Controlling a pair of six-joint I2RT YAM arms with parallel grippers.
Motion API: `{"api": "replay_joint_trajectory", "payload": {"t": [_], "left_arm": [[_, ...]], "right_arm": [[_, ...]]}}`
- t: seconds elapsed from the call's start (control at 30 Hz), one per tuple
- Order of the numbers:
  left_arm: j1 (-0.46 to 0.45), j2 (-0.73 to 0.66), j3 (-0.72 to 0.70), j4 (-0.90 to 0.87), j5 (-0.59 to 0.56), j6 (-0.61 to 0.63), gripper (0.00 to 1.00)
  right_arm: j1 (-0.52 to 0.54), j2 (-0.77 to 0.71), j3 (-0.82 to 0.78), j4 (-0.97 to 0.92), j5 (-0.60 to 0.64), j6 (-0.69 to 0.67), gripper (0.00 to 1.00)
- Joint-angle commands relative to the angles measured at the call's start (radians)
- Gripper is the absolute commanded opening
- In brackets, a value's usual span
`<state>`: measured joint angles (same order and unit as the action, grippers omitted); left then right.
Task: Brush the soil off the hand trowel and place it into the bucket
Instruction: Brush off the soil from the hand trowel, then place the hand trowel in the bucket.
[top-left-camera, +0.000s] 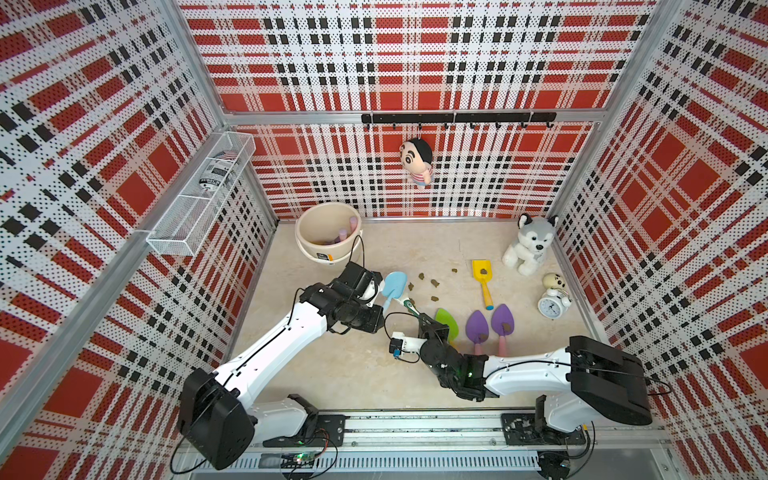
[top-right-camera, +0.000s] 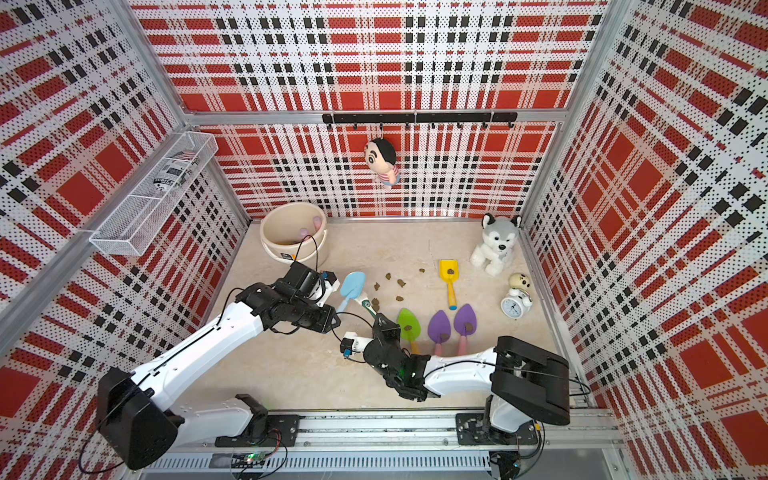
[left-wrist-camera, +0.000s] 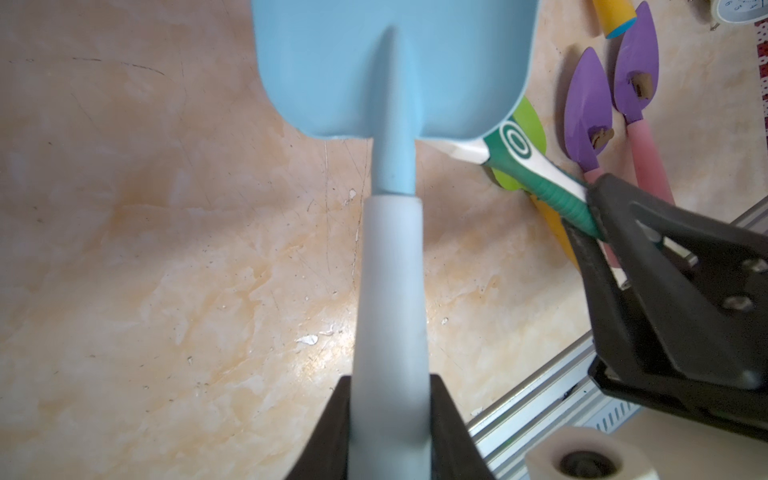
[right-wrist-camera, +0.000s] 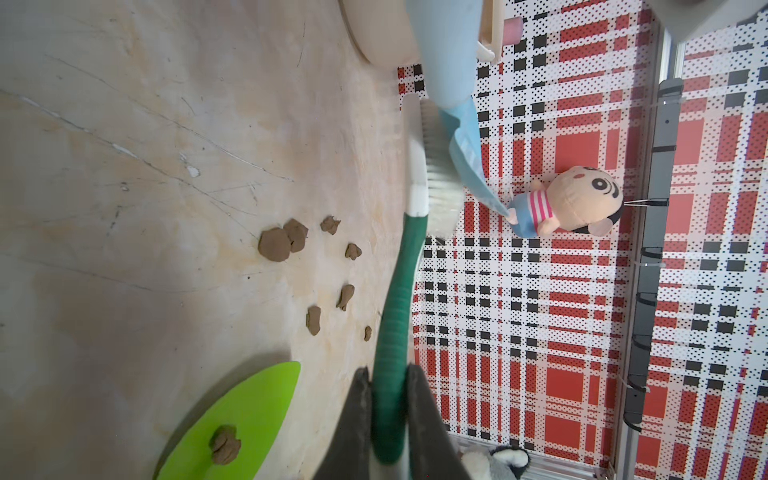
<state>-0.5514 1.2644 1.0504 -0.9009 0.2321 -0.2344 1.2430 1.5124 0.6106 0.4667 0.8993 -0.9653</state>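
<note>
Left tool: clenched around the pale grey handle of the light-blue plastic hand trowel, near the handle's end.
Hand trowel: held off the beige marbled table, in front of the bucket and beside the loose soil, with its blade pointing away from the left arm.
Right tool: clamped on the ribbed green grip of the green-and-white plastic brush.
Brush: reaches up to the blue blade. Its white bristles lie against the blade close to the neck.
Soil: small olive-brown lumps scattered on the table, between the blue trowel and the yellow plastic shovel.
Bucket: round cream-beige plastic bucket standing upright at the far left corner of the table, with pink handles sticking up inside it.
Other trowels: a lime-green one and two purple ones with pink handles lie in a row near the right arm, each carrying a soil lump. The yellow shovel carries one too.
</note>
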Motion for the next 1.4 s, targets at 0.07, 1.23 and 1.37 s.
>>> {"api": "replay_joint_trajectory", "payload": {"t": [0.07,1.23,1.37], "left_arm": [[-0.002,0.002,0.004,0.025,0.009,0.010,0.00],[0.180,0.079,0.337,0.446,-0.330,-0.526,0.00],[0.273,0.148,0.409,0.451,-0.275,-0.718,0.00]], "right_arm": [[-0.007,0.009,0.025,0.113,0.013,-0.033,0.00],[-0.542,-0.419,0.055,-0.433,-0.734,1.371,0.00],[-0.542,-0.450,0.029,-0.444,-0.726,1.386,0.00]]}}
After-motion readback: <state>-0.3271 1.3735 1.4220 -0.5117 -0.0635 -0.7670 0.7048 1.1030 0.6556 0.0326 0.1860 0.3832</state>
